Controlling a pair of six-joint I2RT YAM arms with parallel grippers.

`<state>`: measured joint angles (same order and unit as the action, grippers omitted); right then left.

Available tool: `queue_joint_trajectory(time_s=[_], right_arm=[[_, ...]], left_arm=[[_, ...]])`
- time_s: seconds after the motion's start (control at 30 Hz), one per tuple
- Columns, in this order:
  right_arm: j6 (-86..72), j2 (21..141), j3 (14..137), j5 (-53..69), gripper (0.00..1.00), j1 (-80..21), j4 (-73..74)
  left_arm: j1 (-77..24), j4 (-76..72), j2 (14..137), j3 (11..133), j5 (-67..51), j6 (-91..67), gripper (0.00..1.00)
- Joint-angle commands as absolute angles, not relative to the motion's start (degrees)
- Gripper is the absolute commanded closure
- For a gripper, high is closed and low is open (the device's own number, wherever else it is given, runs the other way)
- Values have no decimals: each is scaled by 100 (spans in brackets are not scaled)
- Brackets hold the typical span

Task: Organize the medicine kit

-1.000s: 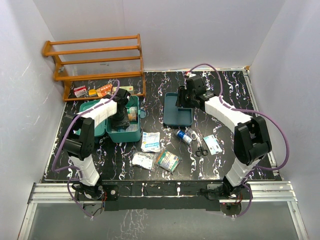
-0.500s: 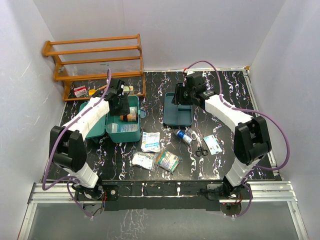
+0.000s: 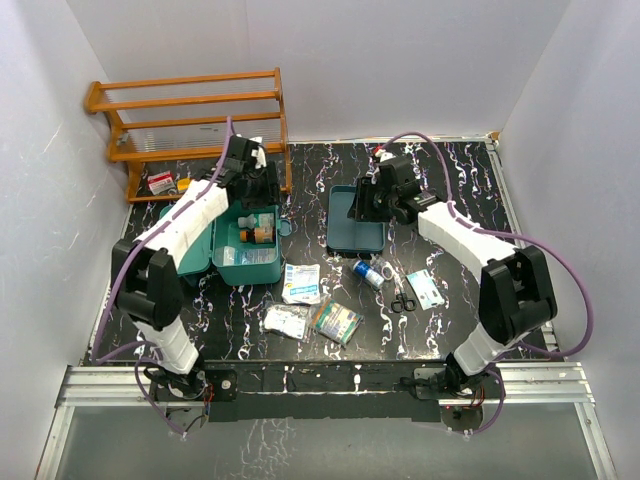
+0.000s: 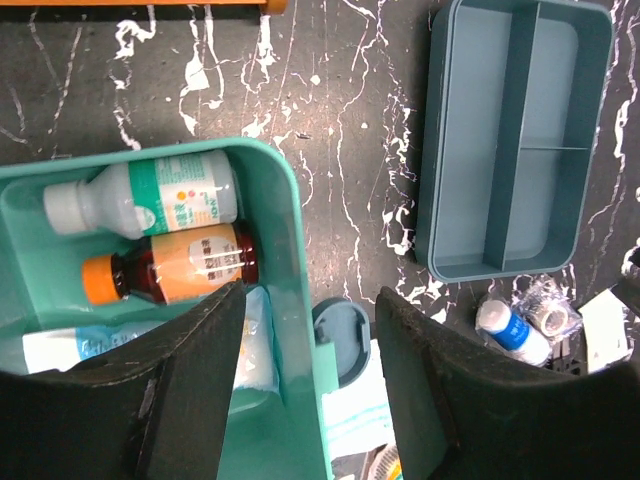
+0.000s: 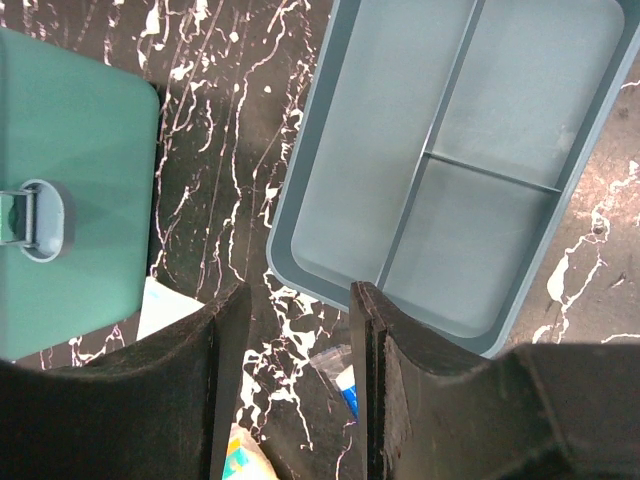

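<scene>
The medicine kit lies open at the left, its lid folded out beside it. In the left wrist view the kit holds a white bottle with a green label, an orange bottle and a tube. The kit's latch shows on its outer wall. My left gripper hangs open and empty above the kit's far right corner. My right gripper is open and empty above the near left edge of the darker divided tray, which also shows in the right wrist view.
A wooden rack stands at the back left with small boxes under it. Loose on the table lie a white packet, two more packets, a small blue bottle, scissors and a card.
My left gripper has risen out of the kit and moved toward its far edge, uncovering the bottles inside. My right gripper has shifted slightly over the tray.
</scene>
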<state>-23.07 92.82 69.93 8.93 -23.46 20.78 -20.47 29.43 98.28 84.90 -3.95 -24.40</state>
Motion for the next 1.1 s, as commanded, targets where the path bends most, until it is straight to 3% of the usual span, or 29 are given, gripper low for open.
queue_joint_trajectory(time_s=[0.0,0.13,0.3,0.57,0.97,1.07], right_arm=[[-2382,8747,6794,865,59,-2320,1749],[-2386,8505,6586,822,59,-2319,1702],[-2304,8429,6519,968,59,-2329,1677],[-2367,8569,6529,1362,59,-2410,1652],[-2621,8897,6066,2125,58,-2838,1389],[-2610,9103,6063,2323,56,-3001,1359]], left_arm=[[-2250,3192,10145,8848,-236,-2127,50],[-2400,3265,10348,8935,-72,-1835,59],[-2619,3508,10509,9147,218,-1208,80],[-2927,3614,10105,8603,54,45,100],[-3093,3343,8638,7124,-43,172,100],[-3106,3345,8246,6708,-176,-53,95]])
